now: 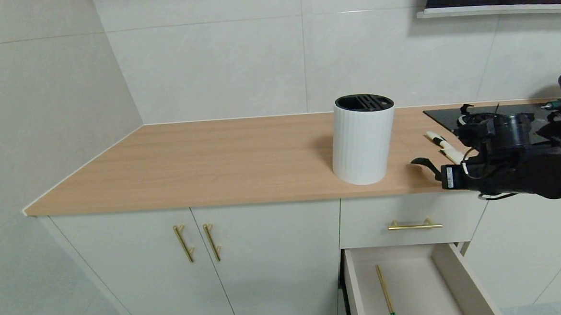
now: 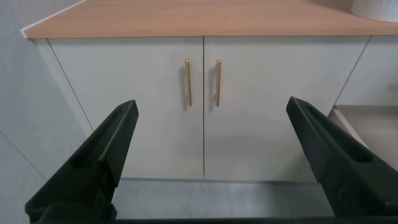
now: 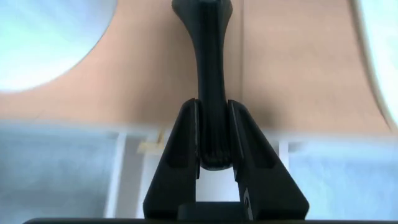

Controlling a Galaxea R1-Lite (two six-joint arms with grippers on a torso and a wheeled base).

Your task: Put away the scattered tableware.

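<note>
- The right gripper (image 3: 213, 134) has its jaws clamped on one end of a black utensil (image 3: 208, 68), just above the tabletop's (image 1: 213, 161) front edge.
- Held so near its end, the utensil may pivot or slip. Swung level, its tip could knock the white holder (image 1: 364, 143).
- Its long axis lies roughly level, with the free tip pointing towards the holder.
- The left gripper (image 2: 211, 109) has its jaws wide and empty.

On your surface (image 1: 213, 161), the holder (image 1: 363, 143) stands near the front edge, right of centre. To its right a utensil (image 1: 440, 144) lies just before the cooktop (image 1: 444, 115) at the back right. Your right claw (image 3: 212, 134) clamps a slim handle (image 3: 208, 62) above the front edge, right of the holder. Below, a chopstick (image 1: 385, 293) lies in the open drawer (image 1: 354, 288); the cupboard doors (image 1: 194, 258) stand left of it, facing your left claw (image 2: 211, 107).
</note>
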